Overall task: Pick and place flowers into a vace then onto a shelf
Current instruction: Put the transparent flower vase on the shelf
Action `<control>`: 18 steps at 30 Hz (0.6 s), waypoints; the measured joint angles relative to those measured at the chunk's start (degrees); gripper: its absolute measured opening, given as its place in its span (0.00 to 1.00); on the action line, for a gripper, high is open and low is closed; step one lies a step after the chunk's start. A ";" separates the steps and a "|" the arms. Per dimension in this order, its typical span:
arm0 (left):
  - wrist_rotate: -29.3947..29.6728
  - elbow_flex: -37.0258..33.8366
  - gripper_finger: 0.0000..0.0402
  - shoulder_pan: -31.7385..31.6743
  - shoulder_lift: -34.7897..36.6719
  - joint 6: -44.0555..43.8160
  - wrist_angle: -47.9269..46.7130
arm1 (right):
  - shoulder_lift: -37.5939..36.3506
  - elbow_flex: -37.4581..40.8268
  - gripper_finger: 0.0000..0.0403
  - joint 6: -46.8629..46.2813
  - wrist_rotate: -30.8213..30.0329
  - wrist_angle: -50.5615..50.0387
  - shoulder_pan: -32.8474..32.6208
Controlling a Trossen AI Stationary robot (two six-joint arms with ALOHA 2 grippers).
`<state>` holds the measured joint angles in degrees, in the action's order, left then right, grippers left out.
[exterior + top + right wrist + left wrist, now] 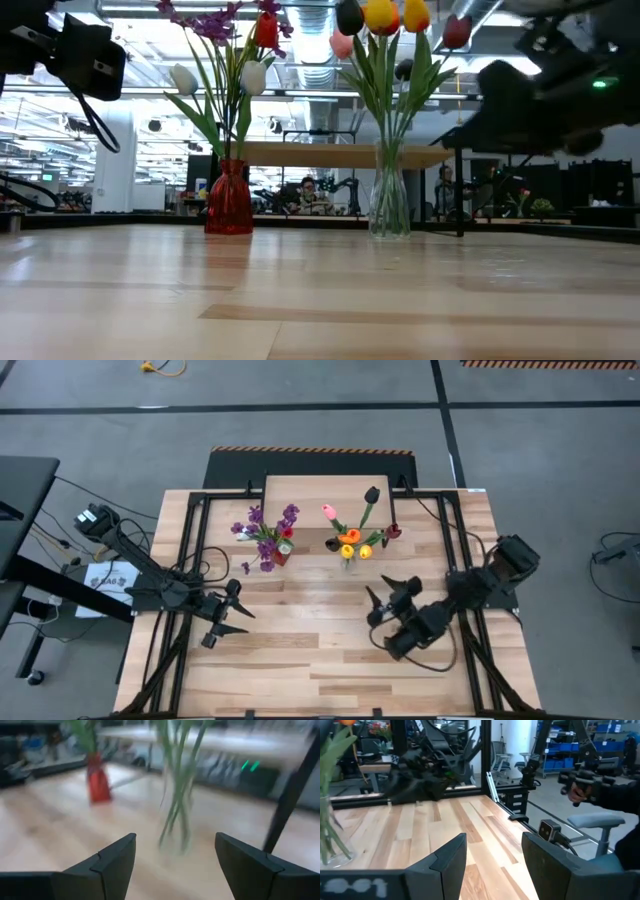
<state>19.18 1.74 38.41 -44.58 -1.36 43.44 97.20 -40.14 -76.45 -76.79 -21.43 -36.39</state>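
Flowers (352, 530) already stood in two vases on the bench (300, 660), so the filling part of the task looked done, while the move onto the shelf (320, 495) was not yet made. The right end effector (390, 603) hung with its fingers apart and empty, near the clear vase (388, 205) and pointed toward it; its own camera looked straight at the green stems. The left end effector (228, 612) also stood spread and held nothing, farther from the clear vase, on the side of the red vase (229, 200).

Outward from the grippers, the clear vase held red, orange, yellow, pink and dark tulips. The red vase stood beside it with purple sprigs (262, 532), a red bloom and pale ones. Both vases sat on the bench just in front of the shelf, whose board was bare behind the clear vase. No loose stems showed on the planks.

Judging by this, what remained was lifting each vase up onto the shelf, probably the clear one first.
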 joint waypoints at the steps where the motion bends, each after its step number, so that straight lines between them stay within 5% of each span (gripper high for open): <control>1: 0.41 0.00 0.46 0.00 0.00 -0.01 0.10 | -0.73 1.16 0.66 1.19 3.33 2.68 -0.93; 7: 0.90 0.02 0.46 0.00 0.00 -0.25 0.13 | -1.80 2.45 0.66 19.70 42.29 26.13 -2.12; 9: 0.90 0.02 0.46 0.01 0.00 -0.25 0.12 | -1.07 2.45 0.66 24.18 50.83 36.30 -1.69; 14: 0.77 0.02 0.46 0.01 0.00 -0.73 -0.22 | 1.30 2.42 0.66 51.92 48.95 64.88 -1.44; 18: 0.79 0.02 0.46 0.00 0.00 -1.29 -0.01 | -1.83 3.81 0.66 74.42 47.89 72.51 -1.36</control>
<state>19.97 1.76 38.42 -44.58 -2.65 43.43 95.37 -36.33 -2.03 -28.89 51.08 -37.75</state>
